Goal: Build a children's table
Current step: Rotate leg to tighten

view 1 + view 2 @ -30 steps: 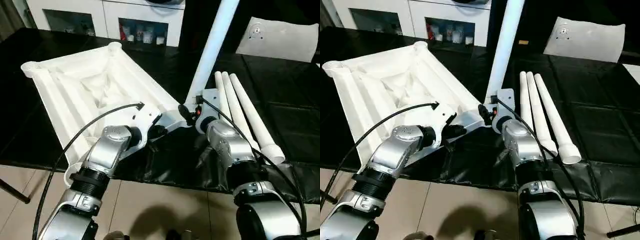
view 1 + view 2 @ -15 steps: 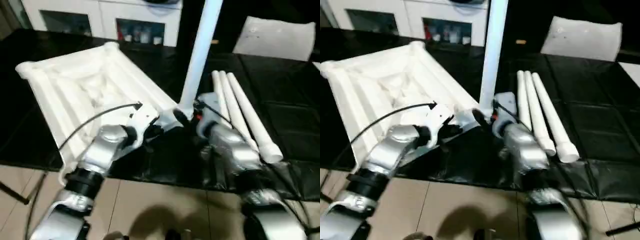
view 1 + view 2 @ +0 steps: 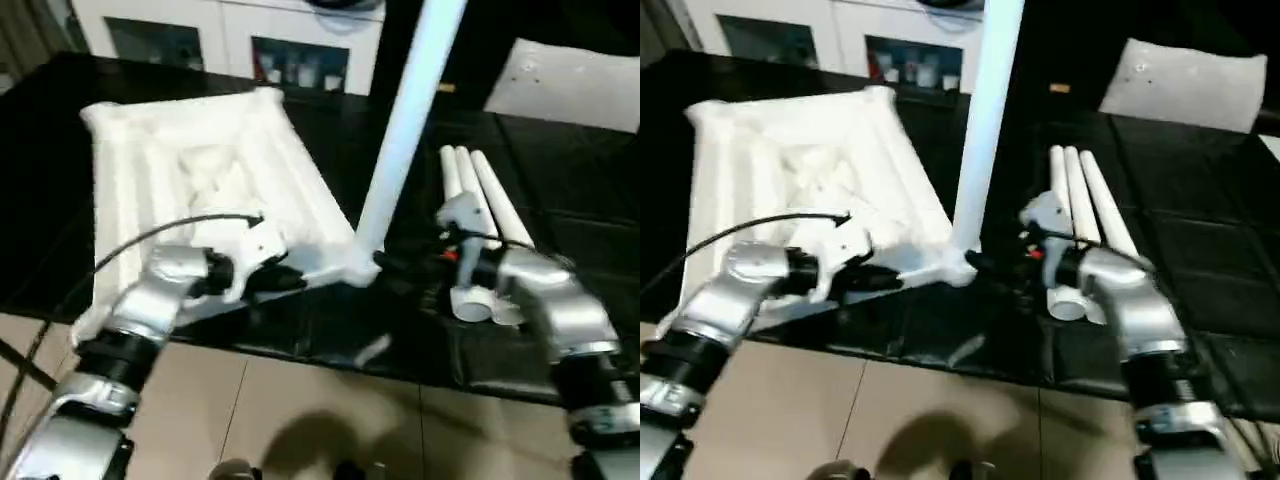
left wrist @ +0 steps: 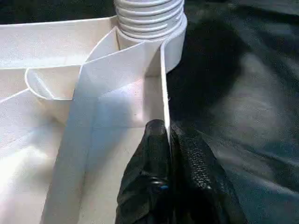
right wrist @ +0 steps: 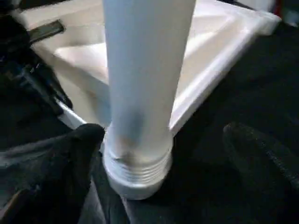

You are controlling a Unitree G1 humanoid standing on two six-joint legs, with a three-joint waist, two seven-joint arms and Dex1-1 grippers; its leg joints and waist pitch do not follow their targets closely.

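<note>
The white tabletop (image 3: 180, 170) lies upside down on the black table, ribs facing up. One white leg (image 3: 405, 130) stands upright in its near right corner socket, and its threaded base (image 5: 138, 175) shows in the right wrist view. My left gripper (image 3: 290, 281) is shut on the tabletop's thin rim wall (image 4: 164, 93) just beside that socket. My right gripper (image 3: 395, 265) is open next to the standing leg, its fingers (image 5: 70, 154) spread on either side and clear of the leg. Three more legs (image 3: 480, 200) lie side by side to the right.
A white cabinet (image 3: 300, 40) with dark compartments stands behind the table. A white pillow-like slab (image 3: 570, 70) lies at the back right. The table's front edge (image 3: 330, 350) runs just below my grippers, with tiled floor beyond it.
My right gripper has opened and let go of the standing leg, and that arm has drawn back to the right. The left gripper keeps its hold. The camera has shifted.
</note>
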